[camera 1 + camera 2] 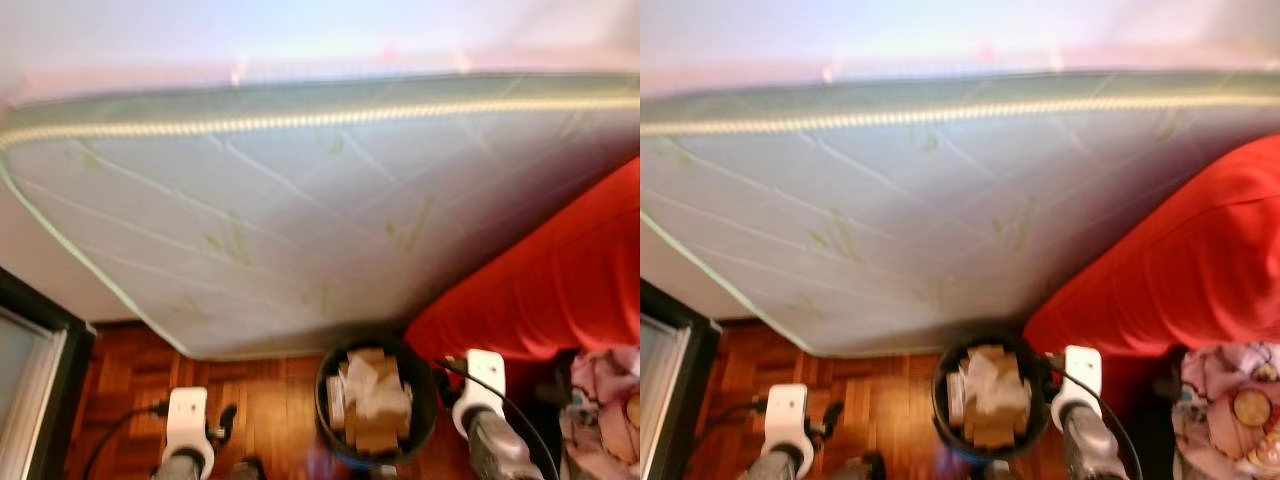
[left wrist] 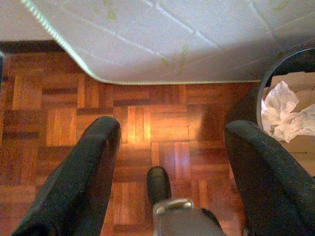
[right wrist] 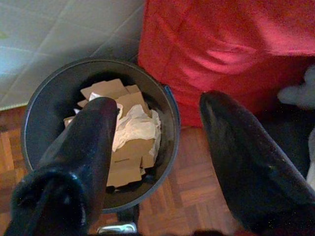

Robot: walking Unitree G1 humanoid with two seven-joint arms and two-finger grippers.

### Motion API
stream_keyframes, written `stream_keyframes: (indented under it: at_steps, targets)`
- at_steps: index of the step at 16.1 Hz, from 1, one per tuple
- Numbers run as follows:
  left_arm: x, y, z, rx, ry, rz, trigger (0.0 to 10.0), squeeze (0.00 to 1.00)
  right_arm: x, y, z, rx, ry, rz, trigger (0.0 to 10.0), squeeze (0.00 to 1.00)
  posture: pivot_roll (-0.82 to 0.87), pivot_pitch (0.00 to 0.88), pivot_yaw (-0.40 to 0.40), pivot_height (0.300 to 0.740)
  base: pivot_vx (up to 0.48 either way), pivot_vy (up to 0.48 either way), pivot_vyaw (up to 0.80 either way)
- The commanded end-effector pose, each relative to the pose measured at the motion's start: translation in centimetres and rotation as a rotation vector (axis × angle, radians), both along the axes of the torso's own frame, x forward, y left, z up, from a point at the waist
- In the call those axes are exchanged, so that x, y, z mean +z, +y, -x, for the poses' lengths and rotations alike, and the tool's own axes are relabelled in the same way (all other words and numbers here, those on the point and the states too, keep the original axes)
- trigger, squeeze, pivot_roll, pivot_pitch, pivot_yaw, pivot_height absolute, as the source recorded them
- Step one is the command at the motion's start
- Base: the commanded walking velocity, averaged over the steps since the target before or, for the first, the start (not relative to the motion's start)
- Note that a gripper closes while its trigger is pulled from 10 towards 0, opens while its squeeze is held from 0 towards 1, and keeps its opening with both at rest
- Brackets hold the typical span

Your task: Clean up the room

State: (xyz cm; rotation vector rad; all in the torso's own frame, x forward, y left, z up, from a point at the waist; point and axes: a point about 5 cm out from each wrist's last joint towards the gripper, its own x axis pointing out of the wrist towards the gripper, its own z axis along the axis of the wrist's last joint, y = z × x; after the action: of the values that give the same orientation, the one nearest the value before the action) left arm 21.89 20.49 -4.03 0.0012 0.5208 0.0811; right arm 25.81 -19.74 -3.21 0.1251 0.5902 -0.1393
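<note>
A black round bin [image 1: 331,425] stands on the parquet floor, holding brown cardboard pieces [image 1: 372,400] and crumpled white paper [image 3: 135,128]. My right gripper [image 3: 157,123] hangs open just above the bin's rim [image 3: 170,118], with nothing between its fingers. Left of the bin, my left gripper [image 2: 170,142] is open over bare parquet, and the bin's edge [image 2: 261,86] lies by one of its fingers. Both silver arms, the left [image 1: 185,440] and the right [image 1: 485,420], flank the bin.
A white quilted mattress [image 1: 300,220] with green trim leans over the floor behind the bin. A red covered sofa [image 1: 560,290] sits to the right, with pink cloth [image 1: 605,385] by it. A dark-framed panel [image 1: 30,370] stands at the left.
</note>
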Motion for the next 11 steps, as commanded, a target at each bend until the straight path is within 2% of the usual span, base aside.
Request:
stream_keyframes:
  at_steps: [1, 3, 4, 7, 11]
  targets:
    - [-0.9, 0.6, 1.0, 0.019, 0.058, -0.013, 10.0, 0.0, -1.1, 0.0, 1.3, -0.016, 0.061, -0.008, 10.0, 0.0, 0.06, 0.07, -0.027, 0.74, 0.0, 0.0, 0.0]
    - [-1.7, 0.7, 1.5, 0.05, 0.119, -0.005, 10.0, 0.0, -1.7, -0.4, 2.1, -0.071, 0.1, -0.032, 10.0, 0.0, 0.06, 0.047, -0.031, 0.74, 0.0, 0.0, 0.0]
    - [-2.2, 0.7, 2.0, 0.057, 0.16, -0.007, 10.0, 0.0, -2.0, -0.9, 2.7, -0.077, 0.128, -0.014, 10.0, 0.0, 0.05, 0.034, -0.038, 0.74, 0.0, 0.0, 0.0]
    - [-2.9, 0.6, 2.9, 0.108, 0.206, 0.012, 10.0, 0.0, -3.3, -2.1, 5.0, -0.064, 0.224, 0.014, 10.0, 0.0, 0.06, 0.017, -0.058, 0.74, 0.0, 0.0, 0.0]
    - [-3.5, 0.5, 3.7, 0.137, 0.236, 0.02, 10.0, 0.0, -4.3, -1.9, 6.8, 0.0, 0.297, 0.016, 10.0, 0.0, 0.07, 0.004, -0.069, 0.74, 0.0, 0.0, 0.0]
